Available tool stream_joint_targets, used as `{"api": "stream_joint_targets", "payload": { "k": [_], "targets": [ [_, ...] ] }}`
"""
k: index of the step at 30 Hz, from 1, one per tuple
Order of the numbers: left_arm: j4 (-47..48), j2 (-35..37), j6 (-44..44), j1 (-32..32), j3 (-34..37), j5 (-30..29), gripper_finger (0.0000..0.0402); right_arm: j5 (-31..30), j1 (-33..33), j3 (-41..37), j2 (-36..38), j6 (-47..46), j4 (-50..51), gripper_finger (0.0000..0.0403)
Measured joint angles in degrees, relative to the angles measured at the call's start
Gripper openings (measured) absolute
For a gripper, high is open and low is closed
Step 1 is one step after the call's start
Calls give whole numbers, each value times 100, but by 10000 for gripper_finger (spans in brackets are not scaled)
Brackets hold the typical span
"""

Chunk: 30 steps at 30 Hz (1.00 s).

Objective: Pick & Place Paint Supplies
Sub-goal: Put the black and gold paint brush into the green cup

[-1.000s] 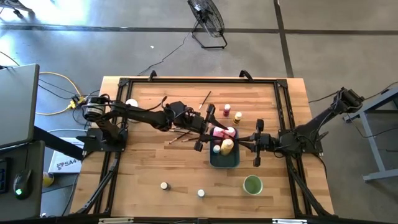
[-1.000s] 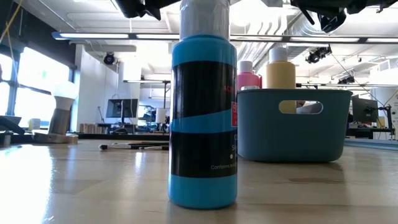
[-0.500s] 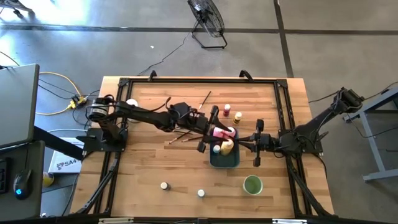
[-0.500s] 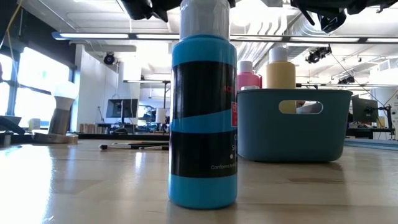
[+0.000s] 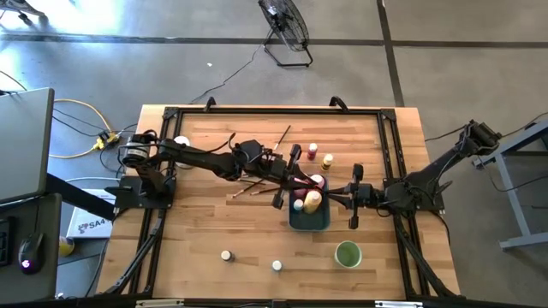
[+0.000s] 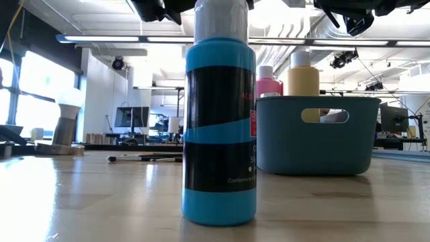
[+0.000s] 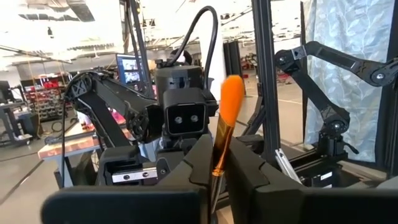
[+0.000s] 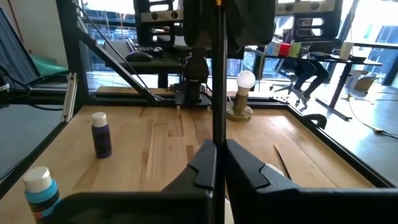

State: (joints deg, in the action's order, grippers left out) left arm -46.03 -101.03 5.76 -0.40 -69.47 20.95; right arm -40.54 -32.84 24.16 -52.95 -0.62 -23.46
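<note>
Mid-frame, left gripper (image 5: 294, 165) clamps an orange-tipped brush (image 7: 229, 106) above the tray (image 5: 309, 220); right gripper (image 5: 354, 196), clenched, also holds the brush by its handle; lower brush vertically, then release.

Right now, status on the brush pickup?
Left pincer shut on paintbrush over tray. Right pincer shut beside tray. Pink bottle, yellow bottle already inside.
</note>
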Motion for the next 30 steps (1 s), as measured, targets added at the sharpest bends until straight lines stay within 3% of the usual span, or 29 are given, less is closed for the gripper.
{"api": "stream_joint_targets", "payload": {
  "k": [4, 10, 19, 30],
  "targets": [
    [20, 0, -2, 0, 0, 36, 32, 9, 0, 0, 0, 4, 2, 13],
    [86, 2, 0, 0, -2, 37, 14, 13, -4, 0, 0, 5, 4, 26],
    [353, 2, -42, -2, -2, 80, 15, -309, 0, 0, 258, 220, -160, 93],
    [566, 2, -41, 0, 0, -58, 15, 204, 17, 401, 378, 38, 313, 155]
  ]
}}
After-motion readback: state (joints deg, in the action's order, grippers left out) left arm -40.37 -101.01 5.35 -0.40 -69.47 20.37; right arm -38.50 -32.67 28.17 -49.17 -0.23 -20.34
